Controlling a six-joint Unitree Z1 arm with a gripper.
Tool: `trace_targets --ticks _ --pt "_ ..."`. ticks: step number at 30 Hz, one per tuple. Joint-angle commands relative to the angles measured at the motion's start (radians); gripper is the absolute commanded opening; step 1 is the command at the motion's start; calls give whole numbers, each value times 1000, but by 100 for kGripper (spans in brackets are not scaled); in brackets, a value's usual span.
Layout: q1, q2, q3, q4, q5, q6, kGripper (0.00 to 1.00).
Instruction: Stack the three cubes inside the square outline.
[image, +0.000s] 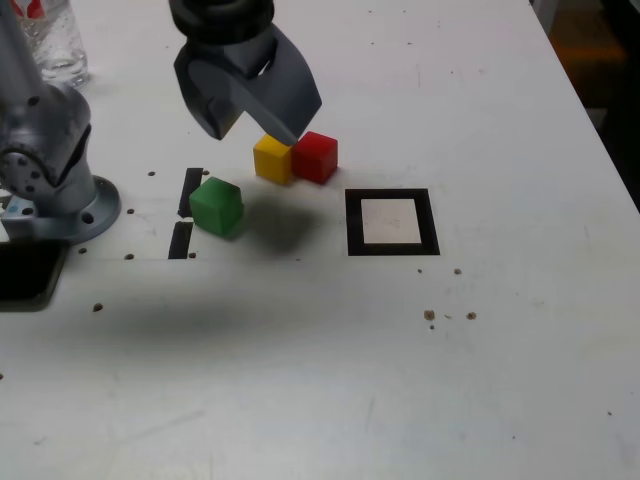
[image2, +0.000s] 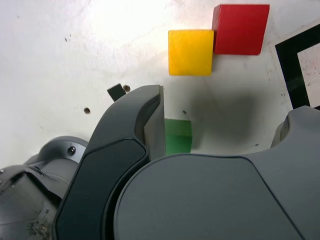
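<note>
The jaws are open, spread wide above the tabletop. In the wrist view, part of the tabletop shows between them. In the exterior view, a dark shadow lies on the tabletop below the jaws, between the green cube and the square outline.

The green cube rests on the tabletop. In the wrist view it is partly hidden by one side of the jaws. The yellow cube and the red cube rest side by side, with the red cube on the exterior view's right of the yellow cube. Their adjoining edges overlap in both views; whether they touch cannot be told. The green cube is located apart from this pair.

The square outline, a black frame with a pale centre, lies flat on the exterior view's right of the three cubes. All three cubes are located outside it.

Two short black strips lie near the green cube, on its exterior view's left. Farther toward that side, the round base of the arm stands on the tabletop. A clear container is located behind the base, partly cut off by the picture edge.
</note>
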Motion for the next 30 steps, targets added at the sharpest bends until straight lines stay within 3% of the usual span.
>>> trace_targets --ticks 1,13,30 --pt "16 19 -20 4 11 23 89" --pt "129 132 -103 -1 73 153 89" --pt "191 308 -223 -64 67 191 90"
